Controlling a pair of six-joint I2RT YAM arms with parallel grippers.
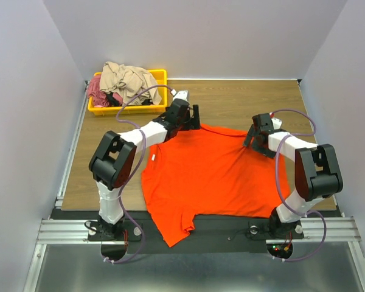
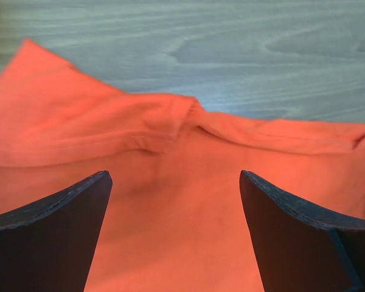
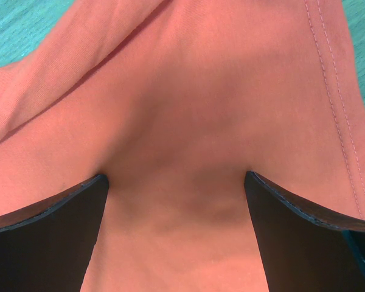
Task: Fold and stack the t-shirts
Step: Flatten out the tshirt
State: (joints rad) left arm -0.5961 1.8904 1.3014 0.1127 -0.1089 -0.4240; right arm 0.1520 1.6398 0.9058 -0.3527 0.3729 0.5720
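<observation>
The orange shirt [image 1: 213, 176] lies spread flat on the wooden surface [image 1: 231, 103], with its collar to the left and one sleeve hanging over the near edge. The beige shirt [image 1: 128, 79] and the pink shirt [image 1: 97, 92] wait crumpled in the yellow tray [image 1: 128, 111] at the far left corner.

The left fingers [image 2: 48, 243] are spread wide and hold nothing; they stand over the far sleeve, which is a little wrinkled. The right fingers [image 3: 48, 237] are also spread wide, low on the cloth near the stitched hem, and pinch nothing.

The step in hand seems to be taking the far edge for the first fold. To do it well, I think each side should catch only the edge, close firmly, then lift both together and evenly, so that the cloth does not twist. The sleeve wrinkle could get folded in.
</observation>
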